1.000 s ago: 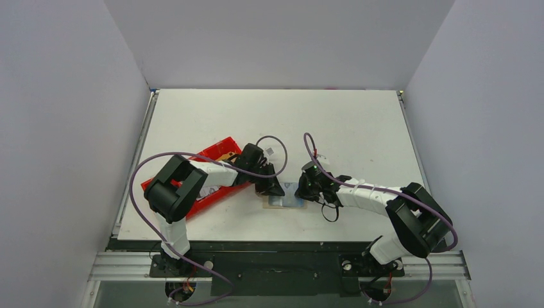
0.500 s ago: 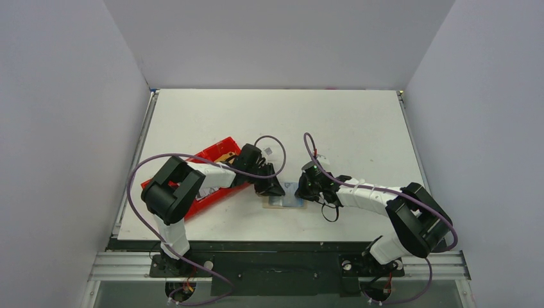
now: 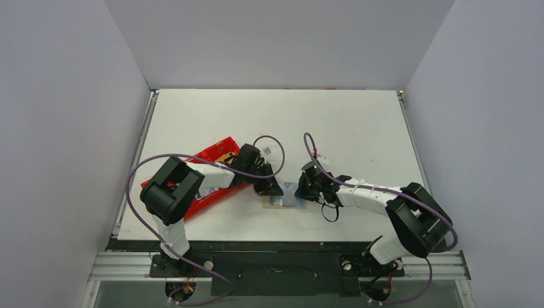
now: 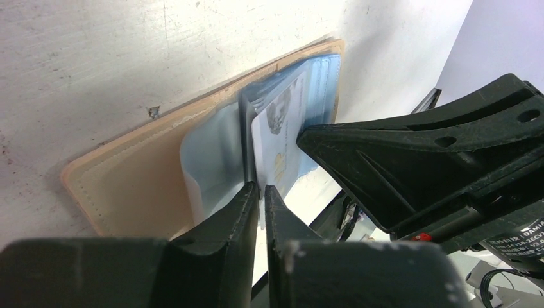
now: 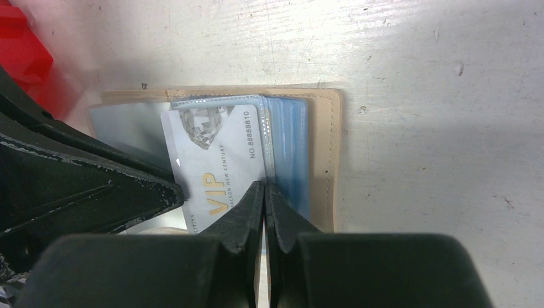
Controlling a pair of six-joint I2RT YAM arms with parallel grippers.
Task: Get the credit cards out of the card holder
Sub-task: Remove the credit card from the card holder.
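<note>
One red tray (image 3: 218, 144) lies leftmost. One open card holder (image 4: 128, 186) lies flat on the table (image 3: 346, 128). The left gripper (image 4: 258, 192) nips one pale credit card (image 5: 218, 154) at its side edge. The right gripper (image 5: 264, 189), fingers pressed together, rests on blue layers (image 5: 292, 147) too stacked to count.

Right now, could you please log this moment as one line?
left gripper: pinching card edge | right gripper: shut, tips at holder | card: not yet out
</note>
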